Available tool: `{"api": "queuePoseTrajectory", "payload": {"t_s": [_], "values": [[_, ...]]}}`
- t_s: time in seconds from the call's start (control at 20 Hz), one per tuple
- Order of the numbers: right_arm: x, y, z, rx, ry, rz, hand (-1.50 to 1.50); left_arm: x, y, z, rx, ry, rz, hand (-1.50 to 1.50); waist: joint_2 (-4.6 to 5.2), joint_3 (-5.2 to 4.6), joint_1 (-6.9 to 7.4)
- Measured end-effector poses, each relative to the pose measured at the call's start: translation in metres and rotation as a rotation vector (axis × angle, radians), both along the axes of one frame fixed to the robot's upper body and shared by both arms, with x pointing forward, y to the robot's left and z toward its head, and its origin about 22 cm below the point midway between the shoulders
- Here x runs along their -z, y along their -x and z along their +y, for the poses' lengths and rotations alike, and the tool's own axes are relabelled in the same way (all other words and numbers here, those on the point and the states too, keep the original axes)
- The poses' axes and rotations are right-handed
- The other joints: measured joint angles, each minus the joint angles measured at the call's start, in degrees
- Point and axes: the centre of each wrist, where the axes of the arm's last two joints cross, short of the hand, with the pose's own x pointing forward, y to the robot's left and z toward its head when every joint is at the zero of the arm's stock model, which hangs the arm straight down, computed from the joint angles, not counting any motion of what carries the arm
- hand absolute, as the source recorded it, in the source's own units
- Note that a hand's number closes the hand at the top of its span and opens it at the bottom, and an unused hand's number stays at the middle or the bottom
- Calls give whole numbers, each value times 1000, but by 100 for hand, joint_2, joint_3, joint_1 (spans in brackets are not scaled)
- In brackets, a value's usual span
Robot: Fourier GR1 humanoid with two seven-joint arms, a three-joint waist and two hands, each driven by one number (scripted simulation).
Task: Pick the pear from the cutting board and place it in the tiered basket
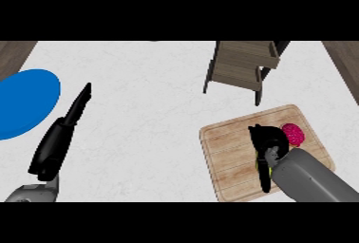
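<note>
Tiered wooden basket (242,66) at rear; light wooden cutting board (228,142) bears a magenta object (294,134). Right hand (269,140) curls downward over the board; a yellow-green sliver, presumably the pear (270,168), shows beneath. Left hand (63,133) extends with fingers straight beside a blue round plate (24,102).

Kitchen: marble counter (154,137), wooden cutting board (228,156), blue plate (24,102).

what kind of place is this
Most likely a kitchen counter: a pale marbled worktop carries a wooden cutting board, a blue plate and a wooden tiered basket.
</note>
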Motion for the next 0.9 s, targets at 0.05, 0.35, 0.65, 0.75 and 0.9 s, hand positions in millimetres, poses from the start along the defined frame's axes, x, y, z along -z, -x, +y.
{"api": "queuePoseTrajectory", "payload": {"t_s": [0.05,0.35,0.65,0.75,0.9], "values": [[1,0,0,-10,2,8,150,1,0,-2,2,1,2,0,-2,-4,-2],[6,-6,-5,5,-46,-34,150,-4,-2,-1,8,2,2,0,-49,-54,3],[6,-2,2,-56,-46,-126,150,-3,-5,-5,0,3,1,0,-52,-66,-10],[-5,-5,-3,-70,-63,-165,150,-4,-3,-4,-1,3,3,0,-33,-40,-11],[-48,-25,-63,-26,-86,-308,150,-2,0,0,-12,0,4,0,-22,-7,-73]]}}
